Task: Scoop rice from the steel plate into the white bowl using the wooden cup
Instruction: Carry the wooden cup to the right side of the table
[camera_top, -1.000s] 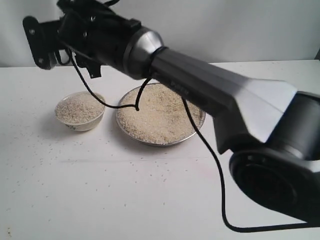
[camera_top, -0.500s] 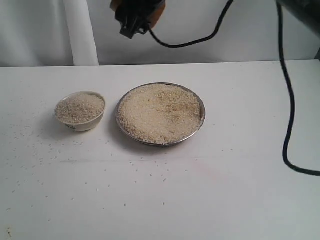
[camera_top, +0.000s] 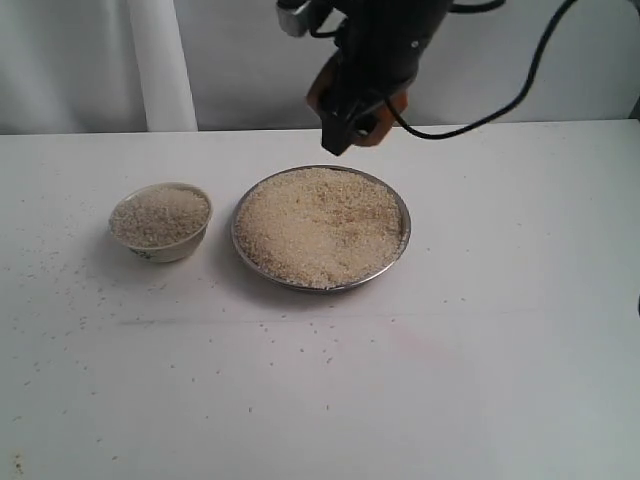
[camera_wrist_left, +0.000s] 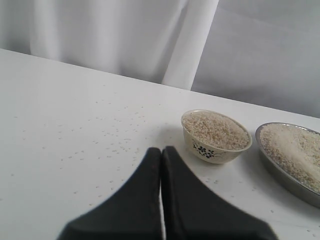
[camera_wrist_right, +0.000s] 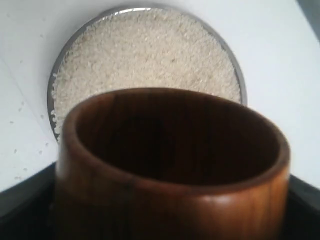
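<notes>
Nearest, noted a white table (camera_top: 300, 400) flecked with loose grains (camera_top: 265, 326), thickest toward the left. Further back, found the white bowl (camera_top: 160, 248) standing upright and filled to the brim with rice (camera_top: 160, 214). Just beside it on the right, not touching, logged the steel plate (camera_top: 404, 215), covered almost rim to rim by a broad low heap.

Checked the left gripper (camera_wrist_left: 161, 150) from its wrist camera: held low over the table, pointed toward the bowl, well short of it, fingers pressed flat against each other with nothing between.

Beyond the plate's centre, observed the right gripper (camera_top: 355, 120) reaching down from above, hanging over the far rim and clear of the heap. Confirmed it clamped on the wooden cup (camera_top: 318, 92), carried in the air. From the right wrist camera, recorded the cup's mouth open toward the lens, dark inside, with the plate lying past it.

Farthest, noted a black cable (camera_top: 520, 90) trailing off the arm and a pale curtain (camera_top: 160, 60) behind the table.
</notes>
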